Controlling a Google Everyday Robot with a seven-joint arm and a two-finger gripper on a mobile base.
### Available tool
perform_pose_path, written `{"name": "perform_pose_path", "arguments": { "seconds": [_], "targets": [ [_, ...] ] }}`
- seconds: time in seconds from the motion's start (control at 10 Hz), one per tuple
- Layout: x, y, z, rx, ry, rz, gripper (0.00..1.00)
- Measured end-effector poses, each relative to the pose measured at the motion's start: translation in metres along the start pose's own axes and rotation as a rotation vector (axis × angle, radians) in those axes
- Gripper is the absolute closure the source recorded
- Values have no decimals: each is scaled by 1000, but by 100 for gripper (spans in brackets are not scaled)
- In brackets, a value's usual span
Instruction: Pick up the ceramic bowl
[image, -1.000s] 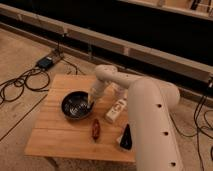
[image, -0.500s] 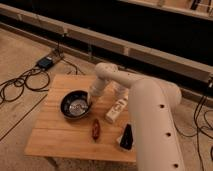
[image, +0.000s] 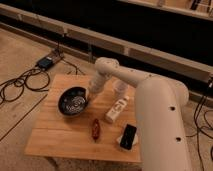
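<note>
Tool (image: 90, 95) gripping right rim of ceramic bowl (image: 73, 101), bowl lifted off desk (image: 60, 135). Tool state: closed. White cup (image: 120, 89) standing nearby.

Claw drawn in over the bowl's right rim

Across the last second we see the claw (image: 90, 93) shift slightly left and up, with the ceramic bowl (image: 73, 100) held by its right rim, the white forearm (image: 100, 80) tilting with it. We also see the bowl slightly nearer the desk's (image: 60, 135) left edge than before. The claw grips the rim.
</note>
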Motion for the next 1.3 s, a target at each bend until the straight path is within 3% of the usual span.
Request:
{"name": "perform_pose_path", "arguments": {
  "seconds": [0.4, 0.8, 1.3],
  "targets": [
    [8, 21, -23, -41, -5, -50, 100],
    [11, 28, -38, -48, -31, -74, 100],
    [11, 28, -37, -47, -29, -75, 100]
  ]
}}
